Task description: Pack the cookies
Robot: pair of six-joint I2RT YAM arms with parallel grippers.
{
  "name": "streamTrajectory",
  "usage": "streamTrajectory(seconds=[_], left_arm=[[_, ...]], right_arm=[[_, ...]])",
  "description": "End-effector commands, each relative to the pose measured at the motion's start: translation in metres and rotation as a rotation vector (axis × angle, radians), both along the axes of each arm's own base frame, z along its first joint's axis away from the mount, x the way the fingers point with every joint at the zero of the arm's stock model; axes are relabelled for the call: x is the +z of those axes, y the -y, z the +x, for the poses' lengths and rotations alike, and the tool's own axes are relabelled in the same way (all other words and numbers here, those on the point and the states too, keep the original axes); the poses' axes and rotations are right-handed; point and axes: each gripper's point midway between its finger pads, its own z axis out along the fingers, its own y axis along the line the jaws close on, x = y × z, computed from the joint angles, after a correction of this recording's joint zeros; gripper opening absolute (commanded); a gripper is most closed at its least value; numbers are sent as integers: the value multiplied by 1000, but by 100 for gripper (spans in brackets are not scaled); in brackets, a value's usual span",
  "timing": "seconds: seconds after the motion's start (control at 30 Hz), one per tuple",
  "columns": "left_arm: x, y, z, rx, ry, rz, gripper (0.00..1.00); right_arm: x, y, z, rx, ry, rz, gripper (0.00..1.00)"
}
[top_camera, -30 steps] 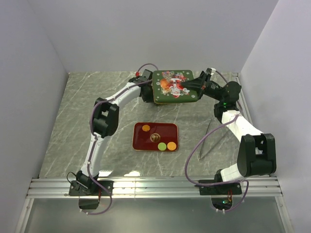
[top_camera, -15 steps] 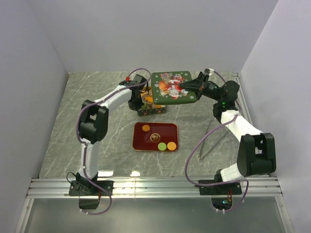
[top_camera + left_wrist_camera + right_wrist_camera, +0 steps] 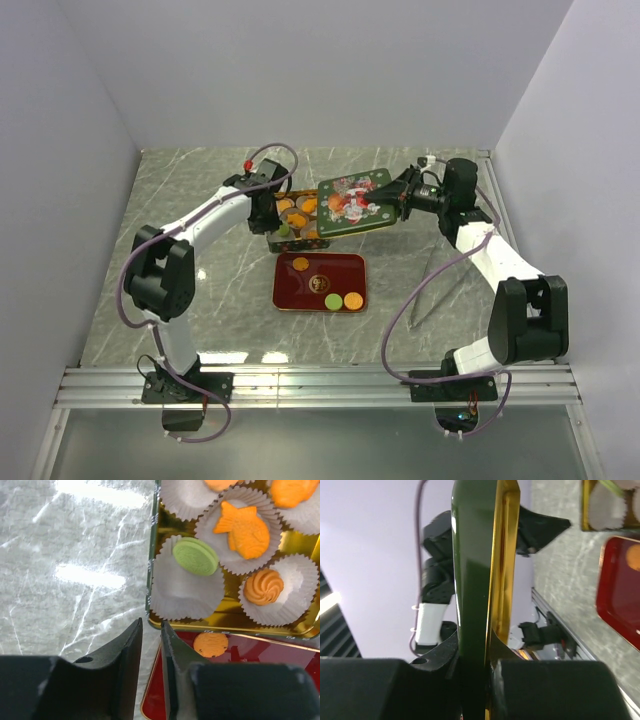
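Nearest, red tray (image 3: 345,270) on the marble table (image 3: 180,290), bearing three loose cookies (image 3: 352,300): orange at 10 o'clock, green and orange side by side at 5 o'clock. Beyond, at the tray's 11 o'clock, open tin (image 3: 151,580) with more in white paper cups (image 3: 182,590). Just beside its 9 o'clock side, left gripper (image 3: 150,625) slightly parted, grasping nothing. At its 3 o'clock, tilted green lid (image 3: 350,197), clenched by right gripper (image 3: 392,196)

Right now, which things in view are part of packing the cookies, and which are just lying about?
Job:
- loose cookies on the red tray
- gold-lined tin with paper cups, some already filled
- green lid, gripped by the right gripper

Lying about:
- only the gold emblem mid-tray
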Motion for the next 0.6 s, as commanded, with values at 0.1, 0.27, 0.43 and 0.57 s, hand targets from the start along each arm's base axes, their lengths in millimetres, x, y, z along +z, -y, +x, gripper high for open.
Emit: streamTrajectory(seconds=[0.1, 0.27, 0.43, 0.57], left_arm=[[18, -9, 2, 19, 63, -5, 28], [58, -20, 6, 57, 142, -44, 39], [116, -46, 6, 110, 303, -133, 57], [134, -73, -5, 185, 470, -146, 66]], right_arm=[[-9, -1, 0, 3, 55, -51, 0], [-11, -9, 9, 12, 88, -52, 0], [-13, -37, 20, 60, 152, -30, 0], [-21, -58, 27, 98, 202, -62, 0]])
